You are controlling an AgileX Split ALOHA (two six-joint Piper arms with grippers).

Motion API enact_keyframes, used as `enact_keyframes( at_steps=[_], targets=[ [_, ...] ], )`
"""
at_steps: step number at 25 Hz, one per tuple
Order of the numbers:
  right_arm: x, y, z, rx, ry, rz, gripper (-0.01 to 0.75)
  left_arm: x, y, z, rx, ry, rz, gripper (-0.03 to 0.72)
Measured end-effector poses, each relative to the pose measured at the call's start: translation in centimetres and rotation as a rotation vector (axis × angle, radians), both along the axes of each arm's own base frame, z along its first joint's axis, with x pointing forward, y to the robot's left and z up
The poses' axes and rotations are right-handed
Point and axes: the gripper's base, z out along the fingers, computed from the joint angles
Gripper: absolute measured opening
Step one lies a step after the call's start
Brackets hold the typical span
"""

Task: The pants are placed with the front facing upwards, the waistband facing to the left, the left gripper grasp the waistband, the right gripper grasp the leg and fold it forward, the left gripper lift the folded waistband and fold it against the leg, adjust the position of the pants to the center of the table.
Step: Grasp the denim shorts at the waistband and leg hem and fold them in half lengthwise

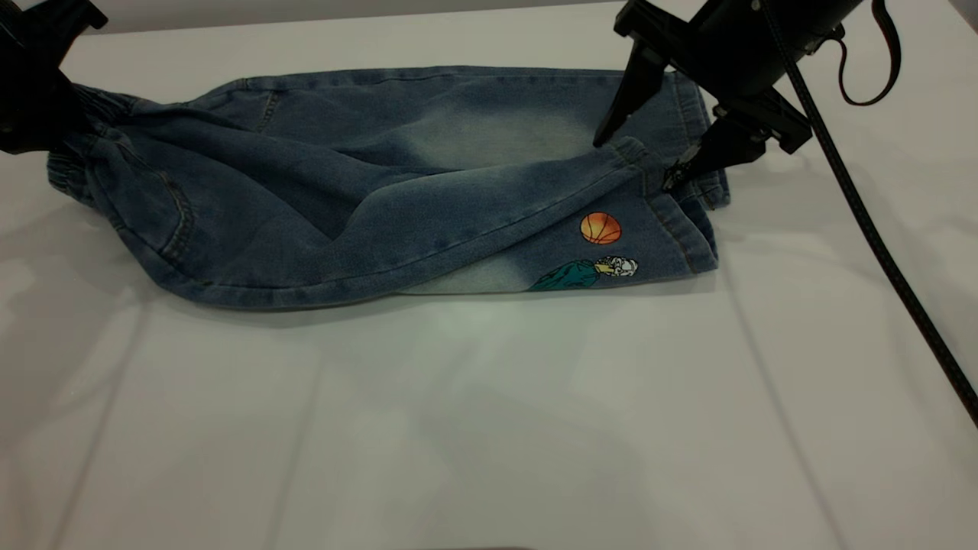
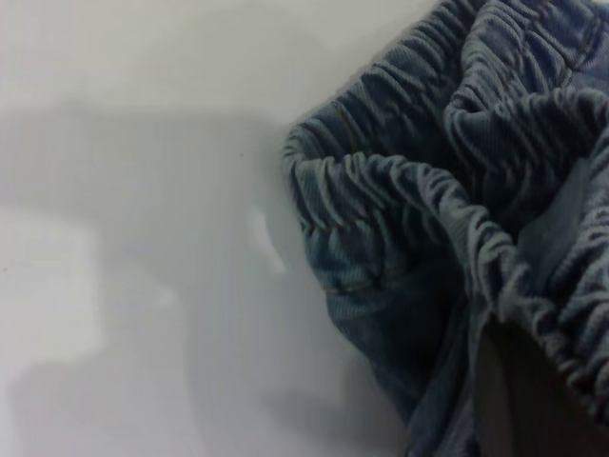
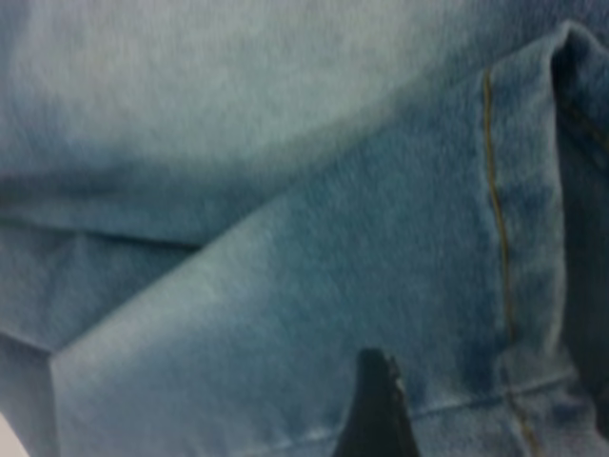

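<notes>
The blue denim pants (image 1: 367, 198) lie folded lengthwise on the white table (image 1: 489, 428), the near leg (image 1: 489, 229) turned over so an orange ball print (image 1: 600, 228) shows. At the far left, my left gripper (image 1: 42, 107) is shut on the ruffled waistband (image 1: 92, 114), holding it slightly raised. The left wrist view shows the gathered waistband (image 2: 419, 190) draped over one dark finger (image 2: 519, 405). My right gripper (image 1: 636, 160) stands open over the folded leg's hem (image 1: 642, 153), its fingers straddling the hem. Faded denim (image 3: 285, 190) fills the right wrist view behind one fingertip (image 3: 379, 409).
A black cable (image 1: 879, 244) runs from the right arm down across the table's right side. Bare tabletop stretches in front of the pants.
</notes>
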Motion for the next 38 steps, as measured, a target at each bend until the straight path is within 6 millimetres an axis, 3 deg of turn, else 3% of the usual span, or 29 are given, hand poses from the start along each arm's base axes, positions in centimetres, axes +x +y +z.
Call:
enact_keyframes(
  at_steps=[9,12,16,18,21,24,30,34,38],
  targets=[
    [-0.1,1.8,-1.9,-0.017,0.032,-0.083,0.413,0.2,0.0,0.2,-0.001,-0.026,-0.005,0.058],
    [-0.2,2.2,-2.1,-0.022,0.029,-0.084,0.317,0.2,0.0,0.2,0.000,-0.026,-0.006,0.058],
    [-0.1,2.3,-2.1,-0.025,0.023,-0.081,0.089,0.2,0.0,0.2,0.000,-0.026,-0.006,0.058],
    [-0.1,2.3,-1.9,-0.026,0.011,-0.067,0.037,0.2,0.0,0.2,0.004,-0.026,-0.011,0.058],
    [-0.1,2.4,-0.5,-0.023,-0.045,-0.009,0.022,0.0,0.0,0.1,0.022,-0.010,-0.029,0.059],
    [0.1,2.2,2.4,-0.010,-0.124,0.032,0.022,-0.5,0.1,0.8,0.040,0.029,-0.032,0.059],
    [0.5,0.7,6.8,0.044,-0.238,0.026,0.025,-2.2,0.4,4.5,0.145,0.059,-0.105,0.059],
    [0.6,-0.2,7.8,0.076,-0.268,0.042,0.025,-3.5,0.6,6.2,0.233,0.118,-0.184,0.059],
    [0.7,-0.3,8.1,0.104,-0.292,0.053,0.025,-4.0,0.7,6.1,0.248,0.167,-0.199,0.059]
  ],
)
